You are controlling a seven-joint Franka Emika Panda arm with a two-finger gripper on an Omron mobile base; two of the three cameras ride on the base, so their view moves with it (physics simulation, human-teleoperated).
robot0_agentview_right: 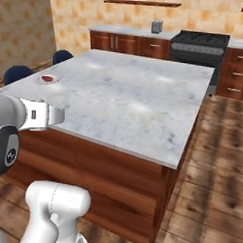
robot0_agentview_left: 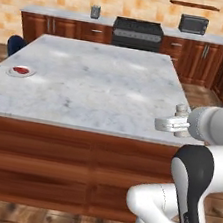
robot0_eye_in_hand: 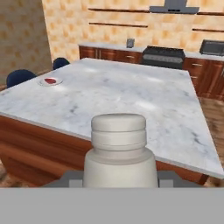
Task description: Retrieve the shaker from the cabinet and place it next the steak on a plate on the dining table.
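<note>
One marbled tabletop (robot0_agentview_left: pixel 98 81) is carrying one plate (robot0_agentview_left: pixel 21 72) with one steak (robot0_agentview_left: pixel 21 70); gripper (robot0_eye_in_hand: pixel 120 183) is clamping one shaker (robot0_eye_in_hand: pixel 119 151).

Shaker (robot0_agentview_left: pixel 182 110) in jaws; steak (robot0_agentview_left: pixel 20 70) on plate (robot0_agentview_left: pixel 29 74).

There are no words, numbers or signs to read here. Any marks on things are too small and blurry.
</note>
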